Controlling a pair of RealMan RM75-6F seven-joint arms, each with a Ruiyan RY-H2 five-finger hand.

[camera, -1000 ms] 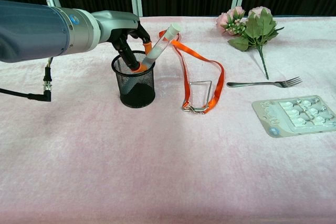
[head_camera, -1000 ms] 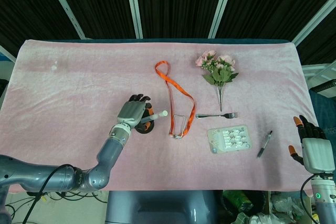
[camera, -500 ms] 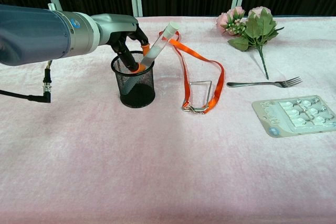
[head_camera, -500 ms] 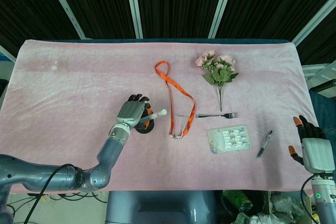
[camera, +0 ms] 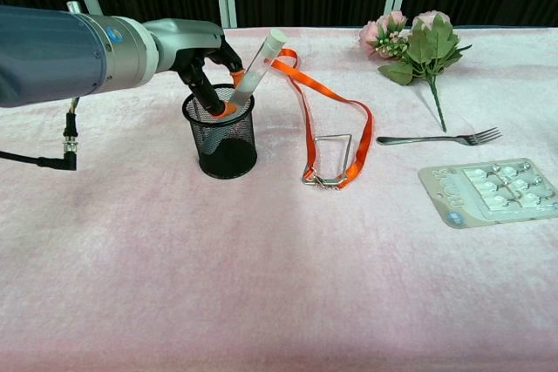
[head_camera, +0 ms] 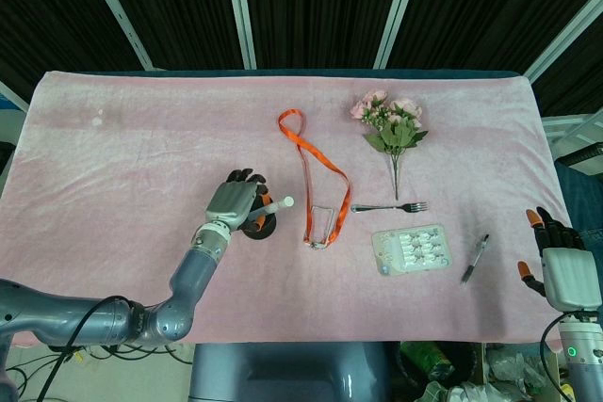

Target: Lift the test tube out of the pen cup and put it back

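Observation:
A black mesh pen cup [camera: 227, 144] stands on the pink cloth left of centre, also seen from above as the pen cup [head_camera: 262, 226]. A clear test tube [camera: 254, 67] with a white cap leans out of it toward the upper right; its lower end is inside the cup. In the head view the test tube [head_camera: 277, 204] shows just right of the hand. My left hand [camera: 206, 60] reaches over the cup's rim and pinches the tube low down with its orange-tipped fingers. My left hand [head_camera: 235, 201] covers part of the cup. My right hand [head_camera: 562, 268] rests at the table's right edge, fingers apart, holding nothing.
An orange lanyard [camera: 336, 106] with a metal clip lies right of the cup. Further right are a fork [camera: 440, 138], a bunch of flowers [camera: 410, 41] and a blister pack [camera: 497, 191]. A pen [head_camera: 476, 258] lies near my right hand.
The test tube has tipped more upright in my left hand, its cap now higher and nearer the cup. The cup has shifted slightly left. The right hand has not moved.

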